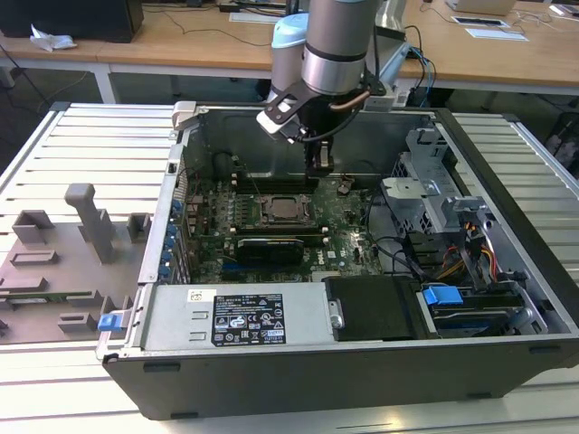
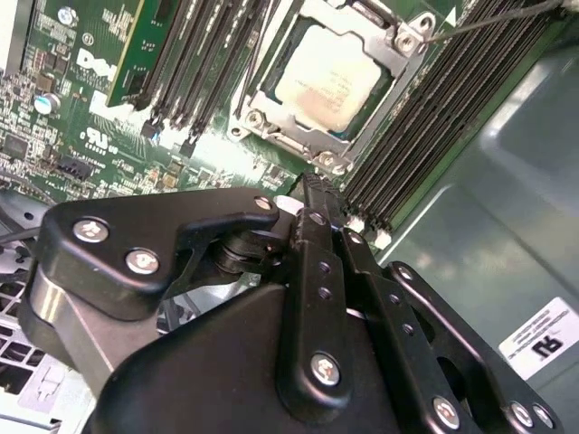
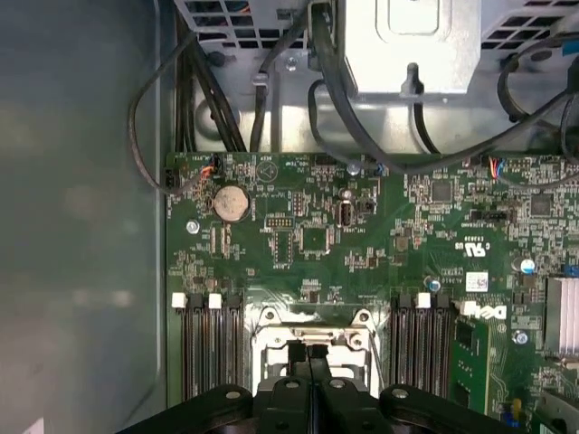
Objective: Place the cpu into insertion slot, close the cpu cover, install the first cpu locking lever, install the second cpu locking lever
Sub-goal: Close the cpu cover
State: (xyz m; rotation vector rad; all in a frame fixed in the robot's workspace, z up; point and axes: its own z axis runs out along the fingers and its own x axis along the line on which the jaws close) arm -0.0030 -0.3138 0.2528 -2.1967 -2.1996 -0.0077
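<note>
Cpu seated under its cover, gripper closed nearby
The cpu (image 2: 330,77) lies flat in the insertion slot (image 1: 268,213), with the cpu cover (image 2: 289,143) framing its top; the gripper (image 3: 308,354), fingers pressed together and empty, hangs just beside the socket over the green motherboard (image 3: 362,244)

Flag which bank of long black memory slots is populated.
The bank farther from the grey case wall: a green memory module stands there; the other bank is empty.
</note>
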